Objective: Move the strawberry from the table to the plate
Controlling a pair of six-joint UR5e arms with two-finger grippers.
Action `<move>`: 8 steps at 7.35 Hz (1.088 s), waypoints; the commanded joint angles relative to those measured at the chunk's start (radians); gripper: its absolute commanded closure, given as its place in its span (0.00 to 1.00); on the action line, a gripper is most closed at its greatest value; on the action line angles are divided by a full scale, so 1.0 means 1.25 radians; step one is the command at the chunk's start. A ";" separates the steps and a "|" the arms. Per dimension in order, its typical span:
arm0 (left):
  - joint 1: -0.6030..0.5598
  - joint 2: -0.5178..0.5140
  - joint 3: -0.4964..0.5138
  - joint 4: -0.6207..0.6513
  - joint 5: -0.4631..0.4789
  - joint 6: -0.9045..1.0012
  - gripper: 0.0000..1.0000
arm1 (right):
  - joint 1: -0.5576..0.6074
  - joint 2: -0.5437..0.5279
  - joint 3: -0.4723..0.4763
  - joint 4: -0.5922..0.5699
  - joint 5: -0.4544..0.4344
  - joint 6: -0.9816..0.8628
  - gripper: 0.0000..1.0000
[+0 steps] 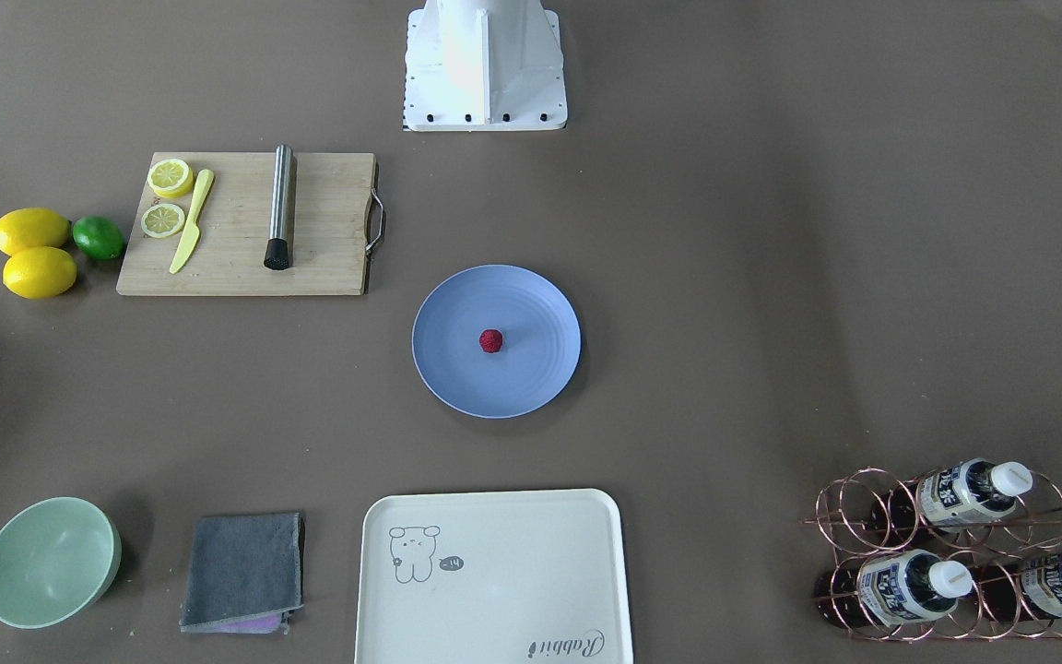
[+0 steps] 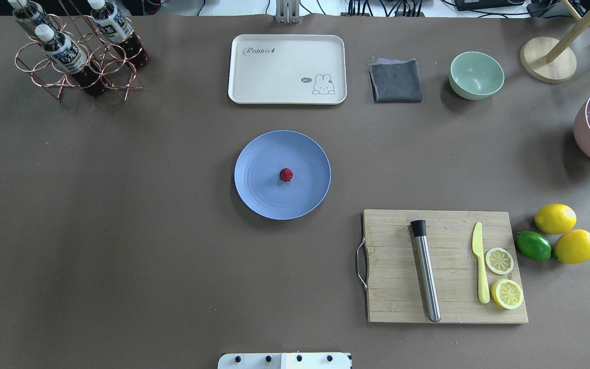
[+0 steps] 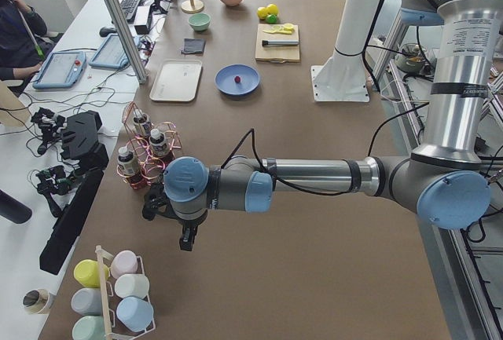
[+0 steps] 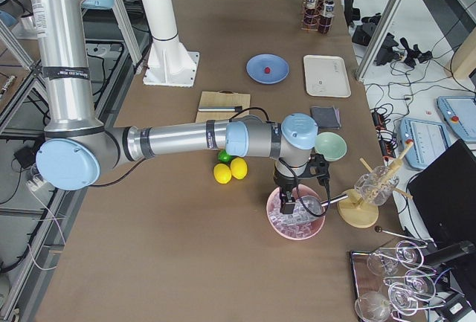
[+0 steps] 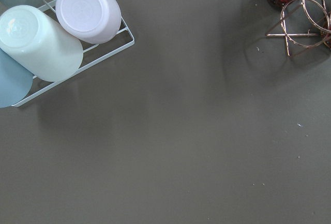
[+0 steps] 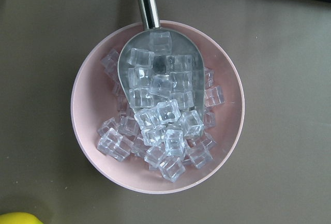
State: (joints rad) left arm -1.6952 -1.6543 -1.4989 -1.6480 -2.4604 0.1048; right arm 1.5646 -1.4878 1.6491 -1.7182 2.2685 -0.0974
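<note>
Already the strawberry (image 1: 491, 341) is sitting mid-plate (image 1: 531, 383), so you are risking only knocks. The right gripper (image 4: 288, 204) is hanging over the ice bowl (image 6: 77, 94) and its scoop (image 6: 147, 6), and the left gripper (image 3: 187, 238) is hanging near the bottle rack (image 3: 145, 148). You cannot tell whether either is spread or pressed together.

Robotics lab: robot arm (image 3: 314, 175), aluminium framing (image 3: 118, 18), cabled side desk (image 3: 82, 30) (keyboard (image 3: 130, 1), tablets (image 3: 59, 69)).

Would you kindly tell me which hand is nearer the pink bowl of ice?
Right. The right hand hangs directly over the pink bowl; the left hand is far off, near the bottle rack.
</note>
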 commanded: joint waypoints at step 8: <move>0.004 0.036 0.017 -0.004 0.001 0.006 0.02 | -0.009 -0.001 -0.009 0.001 0.000 0.002 0.00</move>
State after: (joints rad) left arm -1.6905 -1.6125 -1.4780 -1.6523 -2.4589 0.1124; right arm 1.5547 -1.4894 1.6384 -1.7173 2.2688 -0.0940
